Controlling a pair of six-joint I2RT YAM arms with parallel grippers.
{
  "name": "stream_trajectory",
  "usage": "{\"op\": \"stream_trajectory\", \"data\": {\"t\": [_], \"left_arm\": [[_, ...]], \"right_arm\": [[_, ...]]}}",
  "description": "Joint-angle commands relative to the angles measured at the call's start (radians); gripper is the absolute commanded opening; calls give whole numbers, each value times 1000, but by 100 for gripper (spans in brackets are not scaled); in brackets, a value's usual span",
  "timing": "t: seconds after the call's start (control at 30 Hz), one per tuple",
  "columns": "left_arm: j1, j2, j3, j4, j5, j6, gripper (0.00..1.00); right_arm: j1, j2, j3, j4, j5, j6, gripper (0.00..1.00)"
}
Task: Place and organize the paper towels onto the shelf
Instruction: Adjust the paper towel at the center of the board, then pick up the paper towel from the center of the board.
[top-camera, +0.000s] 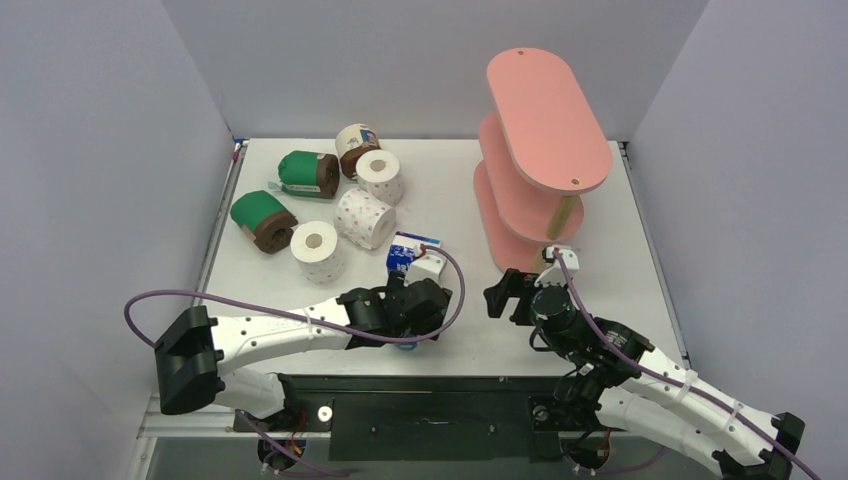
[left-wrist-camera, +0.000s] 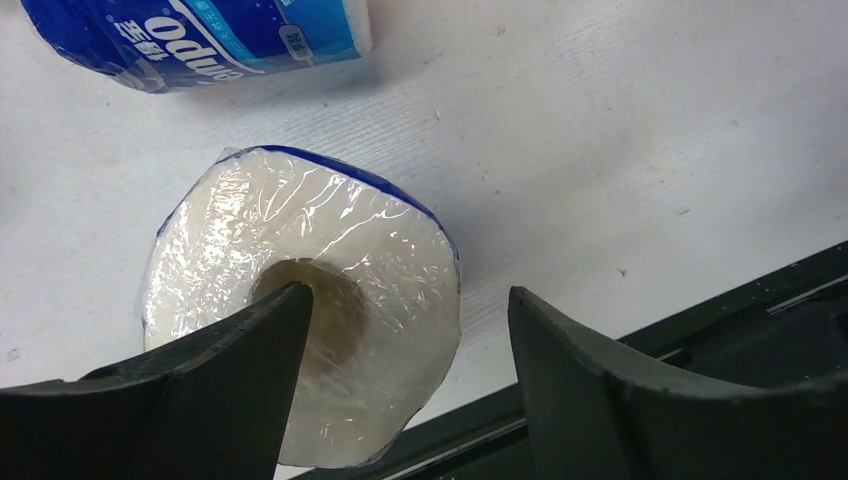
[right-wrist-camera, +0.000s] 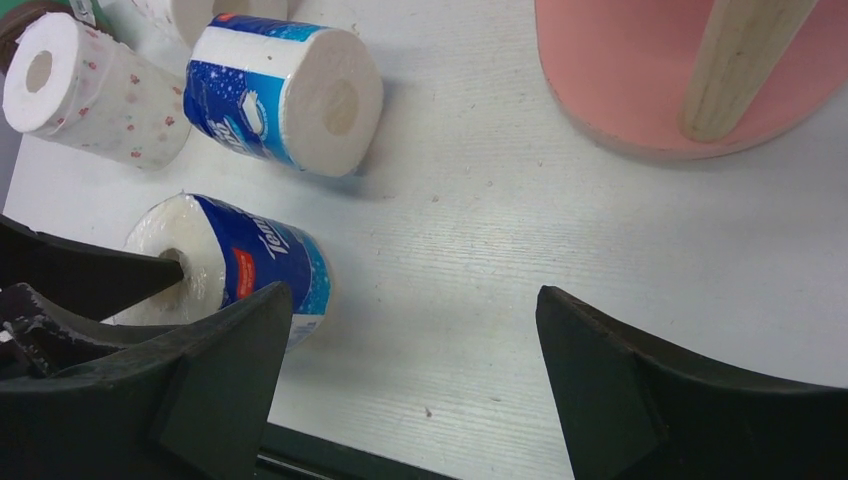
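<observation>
There is one table (top-camera: 450, 180); on it lie eight paper towels in all; two of them are green-wrapped brown rolls (top-camera: 310, 173); one is a cream-wrapped brown roll (top-camera: 357, 147); three are white rolls with pink dots (top-camera: 364, 217); two are blue-white printed rolls (right-wrist-camera: 285, 92), and only the right wrist view shows both of these clearly; there is one shelf (top-camera: 545, 115), pink; it has three oval boards (top-camera: 492, 145), one above the other; of the posts between the boards, only one wooden post (top-camera: 565, 213) shows plainly from above.
</observation>
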Motion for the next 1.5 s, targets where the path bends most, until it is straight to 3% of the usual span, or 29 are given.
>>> {"op": "stream_trajectory", "data": {"t": [0.0, 0.13, 0.17, 0.2, 0.4, 0.6, 0.97, 1.47], "left_arm": [[-4, -83, 11, 5, 7, -31, 72], [-5, -195, -18, -14, -13, -69, 85], [-5, -238, -34, -18, -16, -84, 96], [-5, -263, -41, -27, -27, -91, 100], [-1, -520, -198, -58, -166, -198, 97], [11, -726, -312, -174, -318, -395, 97], [15, -887, -425, -243, -387, -513, 97], [15, -950, -505, -221, -347, -547, 97]], "right_arm": [[18, 14, 29, 5, -19, -33, 88], [43, 39, 47, 24, -32, -46, 88], [56, 55, 54, 32, -32, -49, 88], [65, 66, 58, 37, -32, -51, 88], [151, 227, 133, 92, -18, -64, 88], [169, 419, 249, 127, -61, -77, 88], [174, 689, 456, 70, -140, -155, 86], [181, 871, 539, 30, -155, -211, 79]]}}
